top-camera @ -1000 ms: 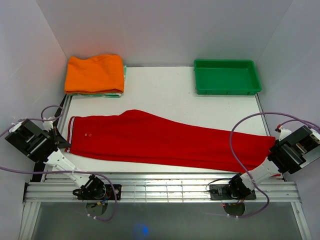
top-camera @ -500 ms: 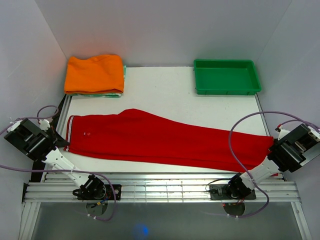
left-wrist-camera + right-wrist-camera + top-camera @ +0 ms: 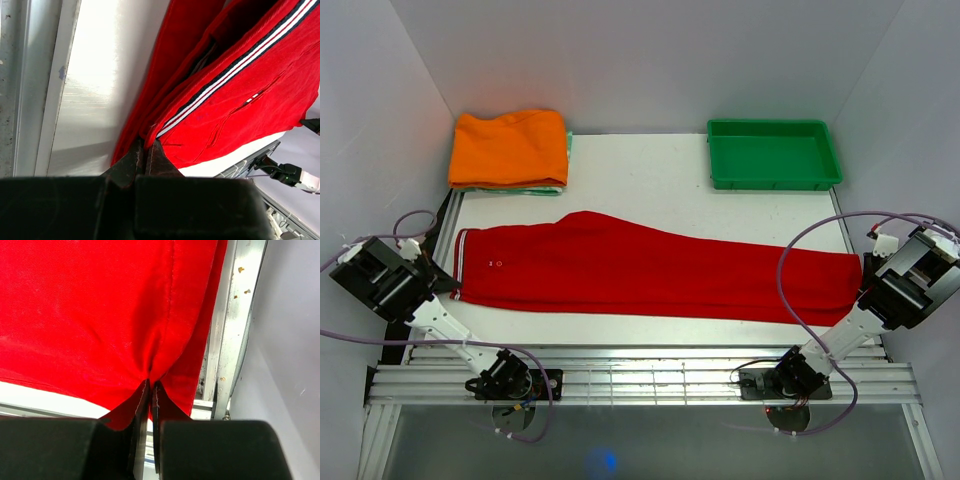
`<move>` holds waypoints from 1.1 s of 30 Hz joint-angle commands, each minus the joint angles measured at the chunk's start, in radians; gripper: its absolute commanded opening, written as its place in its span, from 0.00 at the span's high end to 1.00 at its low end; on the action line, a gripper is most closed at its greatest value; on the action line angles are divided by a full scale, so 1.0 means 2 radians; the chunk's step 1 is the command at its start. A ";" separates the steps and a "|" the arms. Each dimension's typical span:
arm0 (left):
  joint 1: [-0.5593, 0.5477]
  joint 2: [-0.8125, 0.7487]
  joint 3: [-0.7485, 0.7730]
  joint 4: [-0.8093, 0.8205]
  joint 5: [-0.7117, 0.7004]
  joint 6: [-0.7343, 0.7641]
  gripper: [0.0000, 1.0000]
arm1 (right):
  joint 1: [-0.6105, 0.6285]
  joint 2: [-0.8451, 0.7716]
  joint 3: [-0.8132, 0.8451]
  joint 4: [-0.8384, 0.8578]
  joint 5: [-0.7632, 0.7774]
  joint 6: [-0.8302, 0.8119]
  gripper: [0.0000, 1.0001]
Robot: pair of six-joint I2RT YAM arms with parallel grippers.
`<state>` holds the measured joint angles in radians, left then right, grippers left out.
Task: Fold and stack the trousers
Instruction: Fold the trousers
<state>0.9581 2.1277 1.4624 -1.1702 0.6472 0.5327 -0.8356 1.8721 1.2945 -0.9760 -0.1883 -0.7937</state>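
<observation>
Pulling the leg end back from the near right corner, you have straightened the trousers (image 3: pixel 650 275). A second ago they ran slantwise towards the near edge. Now they lie almost level across the table (image 3: pixel 650 180) from left to right, with fewer slack ripples along the near side. The waist end on the left has hardly shifted. As I judge it, the garment is now squared and taut enough for the next fold, with one leg already folded over the other.

Your left gripper (image 3: pixel 145 150) is pinched fully closed on the near corner of the waist end, with red cloth bunched between the fingertips. Your right gripper (image 3: pixel 151 385) is likewise clamped tight on the near corner of the leg end. There the fabric gathers into a small pleat and a flap hangs below the jaws.

The cloth is soft and matte with a fine weave, and it drapes and creases easily. A stitched seam runs along the leg. At the waist end a white stripe edged in dark lines crosses the red, beside a short slit. The table is smooth, white and slightly glossy, so the fabric should slide on it.

At the far left sits the orange folded garment (image 3: pixel 510 148), a plump squarish pile. At the far right is the green tray (image 3: pixel 775 184), a rigid, shallow rectangle.
</observation>
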 commanded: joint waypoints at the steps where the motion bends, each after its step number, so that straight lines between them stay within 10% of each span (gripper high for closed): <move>1: -0.003 -0.012 -0.010 0.109 -0.023 0.008 1.00 | -0.006 0.013 0.059 0.095 -0.006 0.000 0.92; 3: -0.003 -0.018 -0.008 0.096 -0.012 0.025 0.98 | -0.003 0.017 0.058 0.083 -0.012 -0.001 0.92; 11: -0.003 -0.165 -0.014 0.081 0.104 0.145 0.28 | -0.002 -0.026 0.057 0.018 -0.056 -0.010 0.92; 15: -0.007 -0.224 0.020 0.088 0.132 0.173 0.21 | -0.006 -0.043 0.071 -0.015 -0.068 -0.015 0.92; 25: -0.196 -0.329 -0.179 0.157 0.056 0.138 0.44 | -0.004 -0.048 0.123 -0.094 -0.109 -0.003 0.92; 33: -0.224 -0.159 -0.278 0.290 -0.119 0.041 0.81 | -0.006 -0.042 0.212 -0.168 -0.125 0.013 0.92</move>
<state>0.5144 1.7317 0.9504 -0.7364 0.6827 0.6643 -0.8185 1.8069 1.6333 -1.3193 -0.4034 -0.7891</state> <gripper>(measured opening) 0.206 0.086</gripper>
